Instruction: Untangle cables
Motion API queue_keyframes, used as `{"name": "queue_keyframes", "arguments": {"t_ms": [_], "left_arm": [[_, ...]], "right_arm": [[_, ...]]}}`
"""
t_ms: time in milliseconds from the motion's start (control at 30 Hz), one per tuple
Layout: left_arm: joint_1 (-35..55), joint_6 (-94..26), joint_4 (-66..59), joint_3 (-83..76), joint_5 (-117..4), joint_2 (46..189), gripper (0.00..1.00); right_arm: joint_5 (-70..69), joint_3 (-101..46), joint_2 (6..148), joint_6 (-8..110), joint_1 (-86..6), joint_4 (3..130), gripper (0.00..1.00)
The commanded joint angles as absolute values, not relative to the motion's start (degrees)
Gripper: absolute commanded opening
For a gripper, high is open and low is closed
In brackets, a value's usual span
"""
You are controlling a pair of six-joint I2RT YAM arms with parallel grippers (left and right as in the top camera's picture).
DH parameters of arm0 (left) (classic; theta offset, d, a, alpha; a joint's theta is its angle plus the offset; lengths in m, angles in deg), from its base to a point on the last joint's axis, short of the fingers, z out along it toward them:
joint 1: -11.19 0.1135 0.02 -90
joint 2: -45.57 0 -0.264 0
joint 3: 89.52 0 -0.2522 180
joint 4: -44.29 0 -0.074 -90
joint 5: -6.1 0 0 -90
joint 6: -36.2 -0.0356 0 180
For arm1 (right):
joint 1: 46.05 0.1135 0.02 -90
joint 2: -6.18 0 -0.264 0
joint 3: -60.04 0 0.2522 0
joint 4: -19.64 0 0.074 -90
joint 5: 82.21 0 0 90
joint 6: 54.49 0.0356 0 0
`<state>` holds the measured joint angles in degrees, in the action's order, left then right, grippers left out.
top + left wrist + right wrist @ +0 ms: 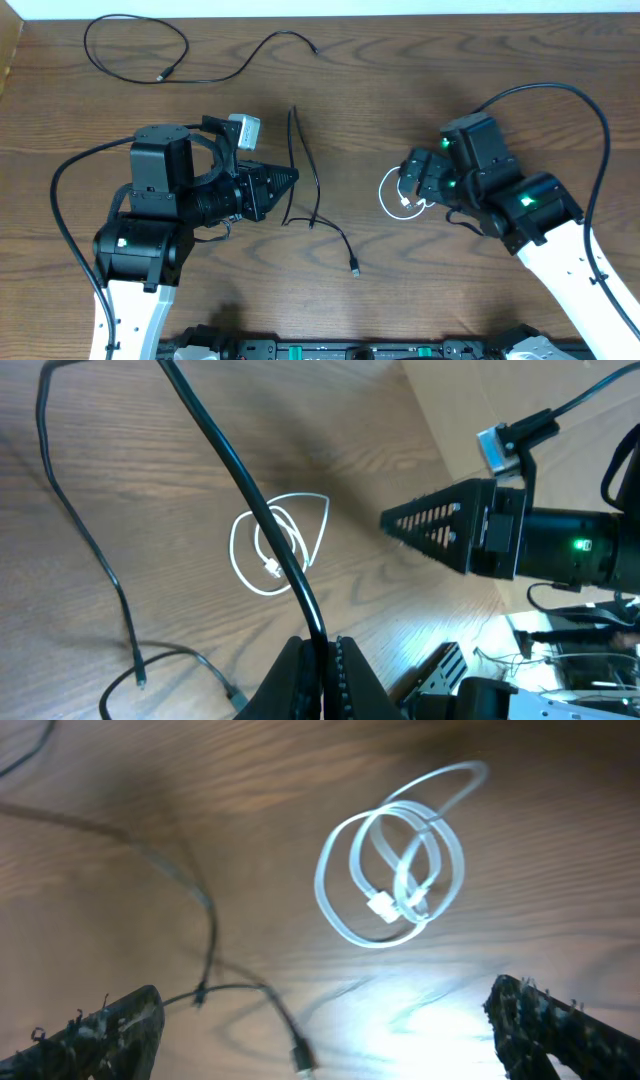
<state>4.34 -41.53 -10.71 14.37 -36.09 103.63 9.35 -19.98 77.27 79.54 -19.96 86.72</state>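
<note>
Your left jaws are clamped on the black cable [230,470] partway along it, and its length trails away ahead of them. Pull hard and the free plug end could sweep into the white cable [395,870] and snag it. That white cable lies coiled on the desk [400,60], just ahead of your right jaws, which are spread wide and hold nothing. Close across several turns at once and you would likely cinch the coil into a knot. The left arm [150,200] reaches level toward mid-desk, and the right arm [530,210] angles down over the coil. The other black cable [135,50] lies well behind the left jaws.
</note>
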Motion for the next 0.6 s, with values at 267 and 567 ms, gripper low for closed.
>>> {"name": "queue_keyframes", "arguments": {"t_ms": [267, 567], "left_arm": [[4.4, -40.8, -11.0, 13.1, -38.8, 103.5, 0.07], [4.4, -40.8, -11.0, 13.1, -39.6, 103.5, 0.07]], "right_arm": [[21.7, -20.3, 76.7, 78.3, -30.9, 95.5, 0.99], [21.6, -20.3, 76.7, 78.3, -32.6, 100.0, 0.99]]}}
